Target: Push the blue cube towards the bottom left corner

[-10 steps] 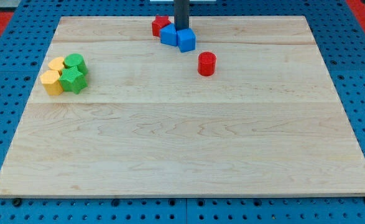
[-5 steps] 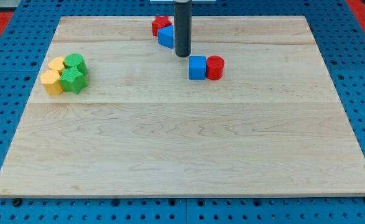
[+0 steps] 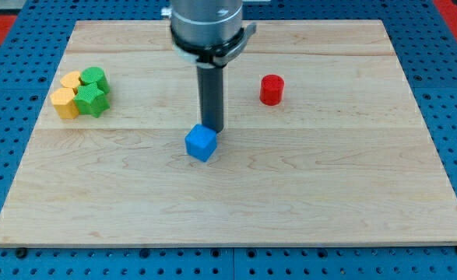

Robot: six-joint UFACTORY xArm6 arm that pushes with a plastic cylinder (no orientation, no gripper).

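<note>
The blue cube (image 3: 201,143) sits near the middle of the wooden board (image 3: 228,202), turned so a corner faces the view's bottom. My tip (image 3: 214,130) is just above and to the right of the cube, touching or almost touching its upper right edge. The rod rises from there to the arm's grey wrist (image 3: 206,23) at the view's top.
A red cylinder (image 3: 272,89) stands to the upper right of the cube. Two yellow blocks (image 3: 67,93) and two green blocks (image 3: 93,91) are clustered at the left side. The arm hides the board's top middle, where a red and a blue block stood earlier.
The blue cube has moved down and left from beside the red cylinder to the board's middle. My tip followed it down. The arm's wrist has come into view.
</note>
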